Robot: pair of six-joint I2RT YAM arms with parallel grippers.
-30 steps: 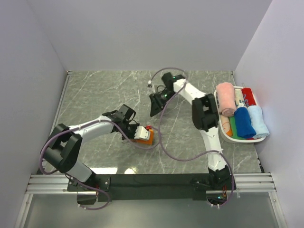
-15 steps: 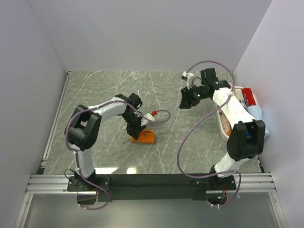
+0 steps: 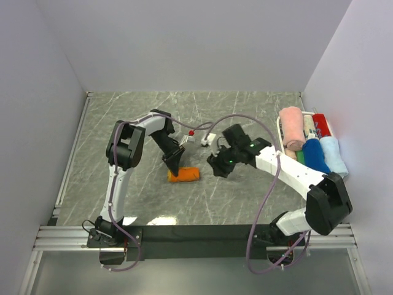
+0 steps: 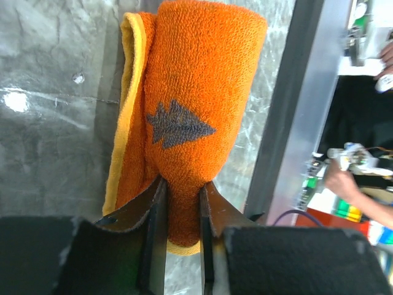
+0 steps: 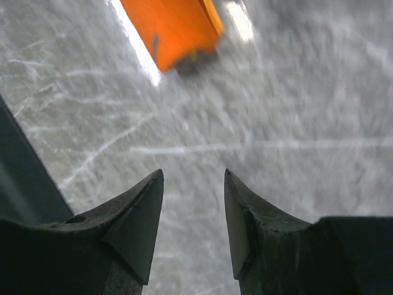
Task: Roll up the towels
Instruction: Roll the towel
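An orange towel (image 3: 185,175), rolled into a short cylinder, lies on the marble table near the middle. In the left wrist view the orange towel (image 4: 190,117) shows a grey embroidered motif and a yellow edge. My left gripper (image 3: 174,165) is shut on the roll's left end (image 4: 183,212). My right gripper (image 3: 218,167) hovers just right of the roll, open and empty (image 5: 194,178); the orange towel (image 5: 175,31) lies ahead of it. Several rolled towels, pink (image 3: 293,128), blue (image 3: 315,158), pale blue (image 3: 334,155) and red (image 3: 320,123), sit in the basket.
A white oval basket (image 3: 282,147) stands at the right table edge against the wall. Purple cables loop over the table between the arms. Walls close in the left, back and right sides. A black rail (image 3: 196,233) runs along the near edge.
The right arm swung from the basket side down to the table middle, beside the roll. The left arm shifted and now grips the roll's left end; the towel lies more tightly rolled.
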